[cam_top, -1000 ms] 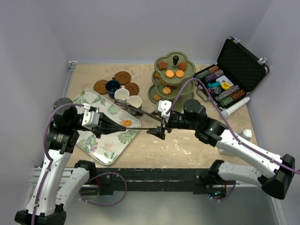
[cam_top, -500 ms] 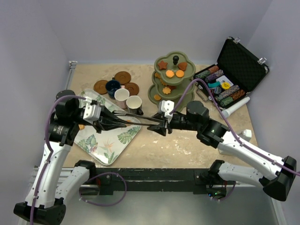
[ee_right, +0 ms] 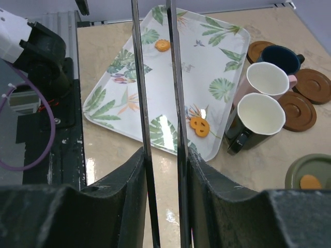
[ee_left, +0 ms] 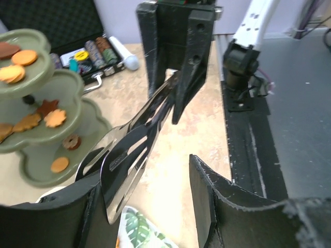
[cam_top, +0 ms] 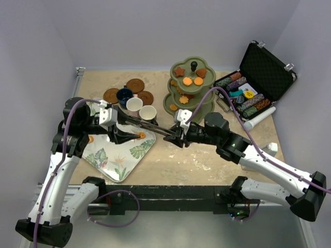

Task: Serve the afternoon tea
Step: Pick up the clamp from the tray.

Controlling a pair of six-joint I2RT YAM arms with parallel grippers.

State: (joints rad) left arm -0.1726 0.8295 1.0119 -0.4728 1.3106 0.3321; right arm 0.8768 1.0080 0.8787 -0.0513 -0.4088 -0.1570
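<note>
A pair of metal tongs [cam_top: 147, 125] hangs over the table between the arms. My right gripper [ee_right: 164, 178] is shut on the tongs [ee_right: 139, 77], one pad pressing each blade. My left gripper [ee_left: 150, 206] is open; the tongs' tips [ee_left: 129, 155] lie beside its left finger, apart from the right one. Two orange biscuits [ee_right: 199, 126] [ee_right: 162, 45] lie on the leaf-patterned tray [ee_right: 217, 46]. A cream cup [ee_right: 261, 116], a pinkish-white cup [ee_right: 269, 80] and a navy cup [ee_right: 279, 58] stand by brown saucers [ee_right: 297, 110]. The olive three-tier stand [cam_top: 189, 88] holds several biscuits.
An open black case of poker chips [cam_top: 253, 88] sits at the back right, with a white cylinder [cam_top: 257, 120] in front of it. The tray [cam_top: 111, 155] lies at the front left, and my left arm [cam_top: 67, 150] reaches over it. Walls close in the table on three sides.
My left gripper has opened and let go of the tongs. My right gripper has closed on their other end. The left wrist has shifted and turned toward the cups.
</note>
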